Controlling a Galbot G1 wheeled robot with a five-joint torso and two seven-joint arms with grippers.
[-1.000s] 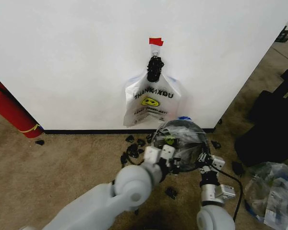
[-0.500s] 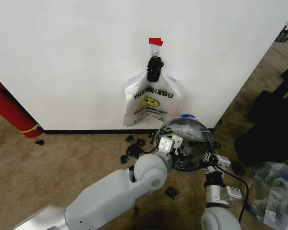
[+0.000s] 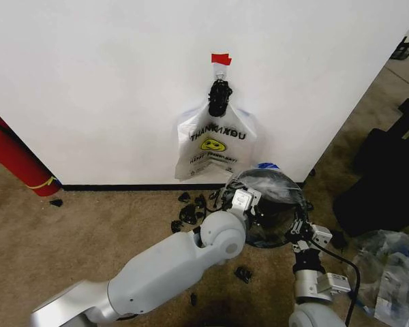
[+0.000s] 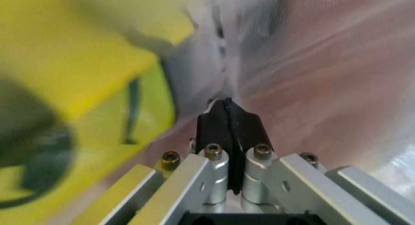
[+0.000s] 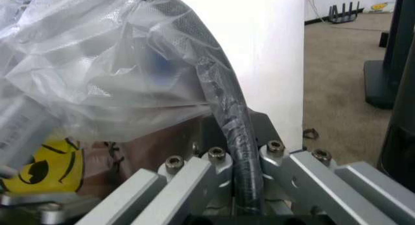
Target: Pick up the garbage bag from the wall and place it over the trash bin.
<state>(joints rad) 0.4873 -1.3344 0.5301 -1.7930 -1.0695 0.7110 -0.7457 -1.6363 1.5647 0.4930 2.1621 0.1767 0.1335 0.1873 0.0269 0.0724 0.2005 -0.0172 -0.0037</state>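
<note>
1. Garbage bag [image 3: 269, 185] draped over the top of the trash bin [image 3: 267, 240], down on the carpet just in front of the wall. Not to be mixed up with the smiley bag [image 3: 215, 146] hanging from the wall hook.
2. Left gripper [image 3: 242, 199] inside the bin's mouth, tips pressed together; in the left wrist view looks like a thin fold of film nipped between them [image 4: 228, 123], though hard to be sure how much.
3. Right gripper [image 3: 301, 228] at the right edge, clamped on the black rim [image 5: 224, 98] with the bag's plastic [image 5: 97, 64] bunched over it.
4. Step in hand, best guess: seating the bag's mouth down around the rim.
5. To do it well: pull both sides outward and down evenly, so the opening spreads instead of bunching on one side.
6. Go slow, thin film tears easily against a hard rim.
7. Watch for the bin tipping or sliding, looks light.
8. Release only once the film hangs below the rim all round.
</note>
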